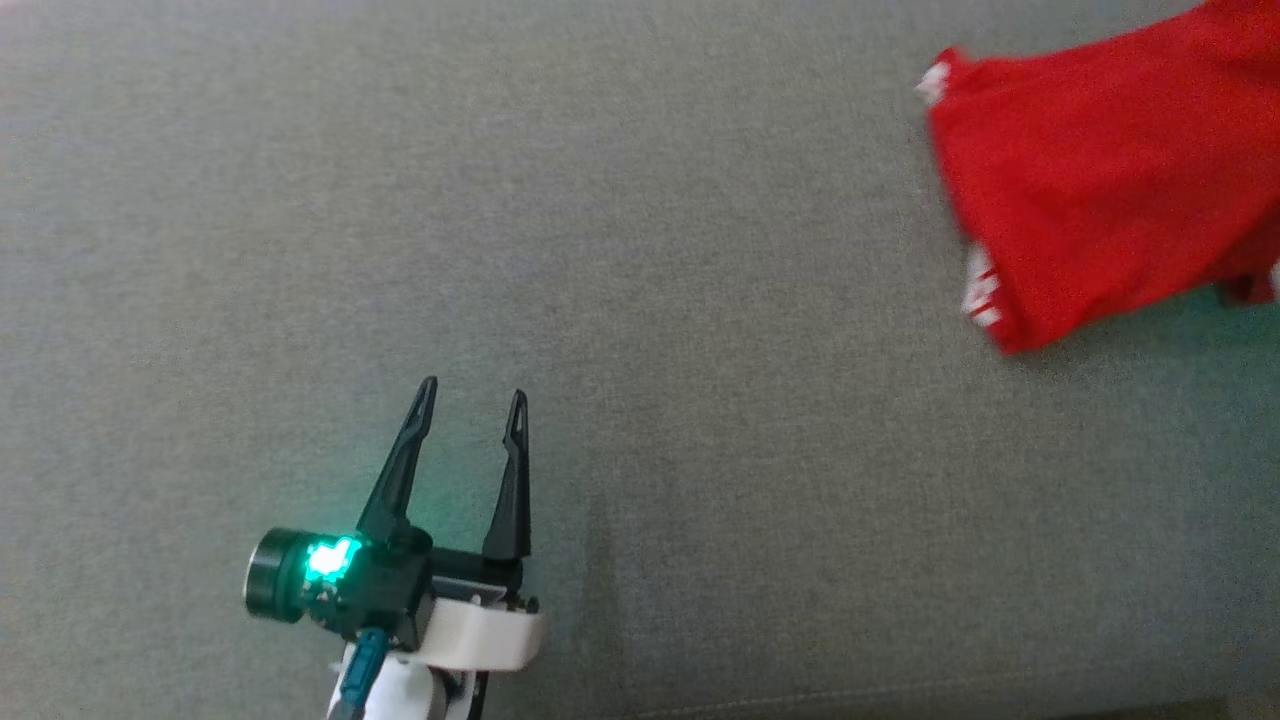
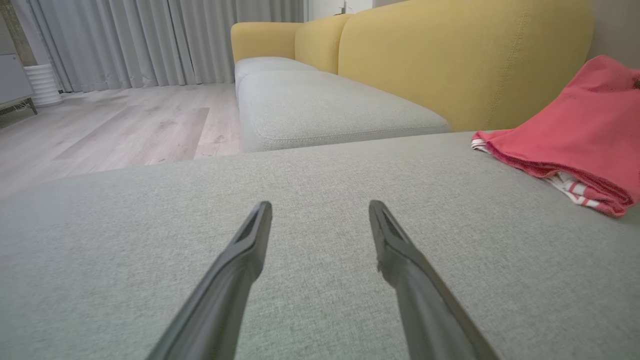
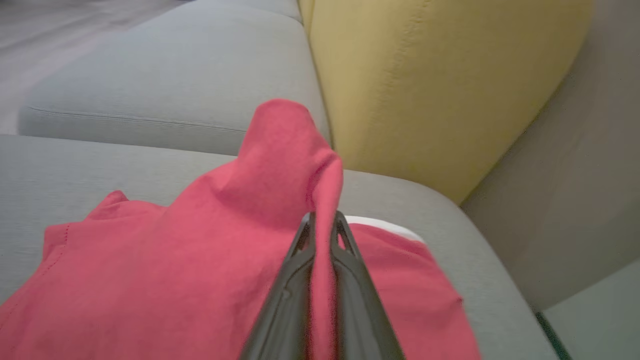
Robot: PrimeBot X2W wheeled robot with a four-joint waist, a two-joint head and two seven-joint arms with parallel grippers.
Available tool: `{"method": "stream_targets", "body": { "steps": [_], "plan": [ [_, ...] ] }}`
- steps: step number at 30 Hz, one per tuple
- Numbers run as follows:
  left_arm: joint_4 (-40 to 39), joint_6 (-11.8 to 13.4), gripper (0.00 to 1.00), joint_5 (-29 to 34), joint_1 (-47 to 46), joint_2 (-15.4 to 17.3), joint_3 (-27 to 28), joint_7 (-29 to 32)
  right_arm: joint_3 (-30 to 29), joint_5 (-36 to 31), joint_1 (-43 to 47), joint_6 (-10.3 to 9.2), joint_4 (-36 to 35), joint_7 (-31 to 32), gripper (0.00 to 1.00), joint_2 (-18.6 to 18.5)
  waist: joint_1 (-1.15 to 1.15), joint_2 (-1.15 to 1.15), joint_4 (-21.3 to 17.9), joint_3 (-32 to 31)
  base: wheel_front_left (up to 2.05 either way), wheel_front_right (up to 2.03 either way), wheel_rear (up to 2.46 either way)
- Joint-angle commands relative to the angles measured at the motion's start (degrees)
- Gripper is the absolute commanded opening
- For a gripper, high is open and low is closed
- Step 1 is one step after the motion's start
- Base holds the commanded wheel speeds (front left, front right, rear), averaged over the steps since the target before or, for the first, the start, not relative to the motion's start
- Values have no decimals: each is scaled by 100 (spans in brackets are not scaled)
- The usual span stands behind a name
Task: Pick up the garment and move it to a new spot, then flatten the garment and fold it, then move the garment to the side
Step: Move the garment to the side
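My right claw (image 3: 323, 220) is pinching a raised fold of the red garment (image 1: 1100, 170), which lies at the head view's upper right on the grey sofa seat (image 1: 640, 300). My left claw (image 1: 474, 390) is spread, lower left. I judge only the pickup is started; moving, flattening and folding remain.

Red garment (image 1: 1100, 170) of soft matt cloth, grey seat cushion (image 1: 600, 250) in coarse woven fabric, yellow sofa back (image 2: 450, 60) matt stitched upholstery, dark fingers (image 2: 235, 275) smooth matt plastic, floor (image 2: 125, 125) pale wood grain.
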Motion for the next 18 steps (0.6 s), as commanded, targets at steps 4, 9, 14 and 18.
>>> {"method": "stream_targets", "body": {
  "steps": [4, 9, 14, 18],
  "plan": [
    [-168, -26, 100, 81, -203, -30, 148, -54, -147, -207, -329, -5, 10, -86, 0, -581, -1, 0, -146, 247, 0, 0, 0],
    [-163, -42, 100, 27, -277, -30, 221, -54, -323, -577, -490, -5, 130, -212, 100, -913, -1, 0, -148, 243, 0, 0, 0],
    [-167, 152, 100, -300, -217, -30, 379, -54, -694, -1028, -309, -5, 270, -373, 100, -596, -1, 0, -117, -82, 0, 0, 0],
    [-79, 184, 100, -505, -23, -30, 499, -54, -1059, -1187, 310, -5, 51, -458, 100, 104, -1, 0, -121, -557, 0, 0, 0]
  ]
}}
